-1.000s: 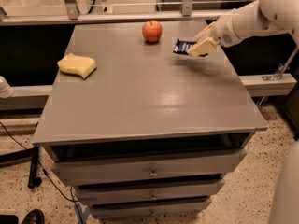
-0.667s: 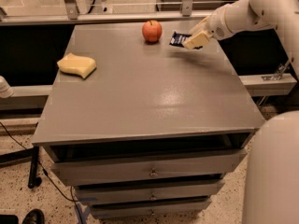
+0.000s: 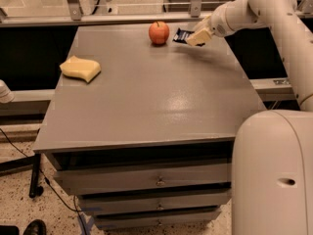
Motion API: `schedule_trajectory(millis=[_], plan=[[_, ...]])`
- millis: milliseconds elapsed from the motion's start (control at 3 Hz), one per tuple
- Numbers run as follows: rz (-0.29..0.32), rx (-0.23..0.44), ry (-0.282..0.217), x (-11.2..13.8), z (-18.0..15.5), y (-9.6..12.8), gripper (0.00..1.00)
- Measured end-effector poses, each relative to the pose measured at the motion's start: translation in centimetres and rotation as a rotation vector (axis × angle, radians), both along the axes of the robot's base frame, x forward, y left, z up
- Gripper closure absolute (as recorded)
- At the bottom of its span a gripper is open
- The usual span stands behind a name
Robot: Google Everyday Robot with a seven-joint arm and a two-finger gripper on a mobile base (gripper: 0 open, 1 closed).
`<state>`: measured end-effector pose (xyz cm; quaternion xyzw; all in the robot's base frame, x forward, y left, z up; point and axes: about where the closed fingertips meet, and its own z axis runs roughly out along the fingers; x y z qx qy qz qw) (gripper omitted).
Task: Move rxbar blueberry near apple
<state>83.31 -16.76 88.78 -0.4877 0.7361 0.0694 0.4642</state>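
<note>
Reaching in from 2 o'clock with the white arm (image 3: 264,6) and hanging the gripper (image 3: 193,37) over the far part of the grey tabletop (image 3: 146,106), toward its 1 o'clock corner. Loosening the pale fingers (image 3: 199,35) on the right end of the rxbar blueberry (image 3: 180,35), leaving the dark navy wrapper with its white lettering sticking out toward 9 o'clock. Holding that bar low and slightly tilted, casting a shadow on the surface just below; lifted clear of the tabletop. Keeping the bar's free end just beside the apple (image 3: 159,33), at the apple's 3 o'clock, with a narrow gap between the two. Leaving the red-orange apple standing upright, stem up, at about 12 o'clock on the tabletop, close to the far edge. Leaving the pale yellow sponge (image 3: 80,68) lying at about 10 o'clock near the left edge, well apart from apple and bar. Showing grey drawers (image 3: 146,180) under the tabletop at 6 o'clock, and the robot's white body (image 3: 274,175) filling the 4 o'clock corner of the view.
</note>
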Motion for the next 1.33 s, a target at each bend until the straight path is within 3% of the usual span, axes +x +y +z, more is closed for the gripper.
schedule_trajectory(millis=[1000,1333], plan=[[0.004,-0.001,0.019,1.7,-0.9,1.2,0.13],[0.01,-0.001,0.028,1.9,-1.3,1.3,0.0]])
